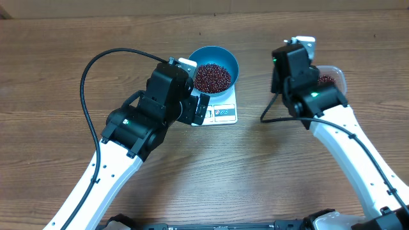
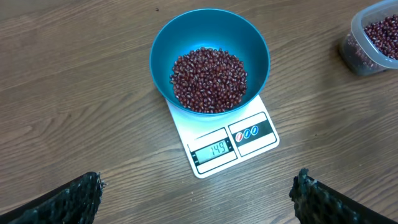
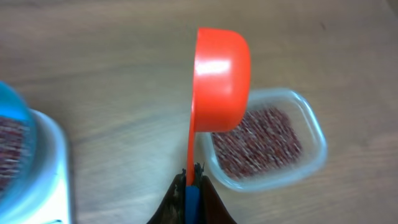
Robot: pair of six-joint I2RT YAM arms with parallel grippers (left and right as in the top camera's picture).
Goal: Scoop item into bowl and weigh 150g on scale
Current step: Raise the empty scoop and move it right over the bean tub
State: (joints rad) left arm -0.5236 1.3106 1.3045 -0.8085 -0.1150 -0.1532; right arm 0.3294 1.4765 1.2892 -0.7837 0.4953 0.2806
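Reference landmark: the kitchen scale [image 2: 214,163], a white rectangle lying flat on the wooden table [image 2: 74,93].

- Blue bowl [image 2: 186,28]: sits on the scale's platform, on the half away from the display. It is upright and overhangs the far edge.
- Red-brown beans [image 2: 209,79]: a loose heap covers the bottom of the bowl, well below the rim.
- Display: on the near edge of the scale and lit, with digits reading "149". The panel beside it has three small round buttons, one red-marked and two blue-marked. Their symbols are too small to read.
- Clear plastic tub [image 2: 373,37]: to the right of the scale and well apart from it, partly filled with more of the same beans.
- Left gripper [image 2: 196,199]: on the display side of the scale, above the table. The jaws are spread wide with nothing between them.
- Right gripper [image 3: 191,177]: to the right of the scale, close to the left rim of the tub. The jaws are clamped tight on the thin handle of an orange scoop [image 3: 221,74].
- Scoop: the cup is turned on its side, its rounded back toward the tub. Its inside cannot be seen. The right wrist view is blurred.
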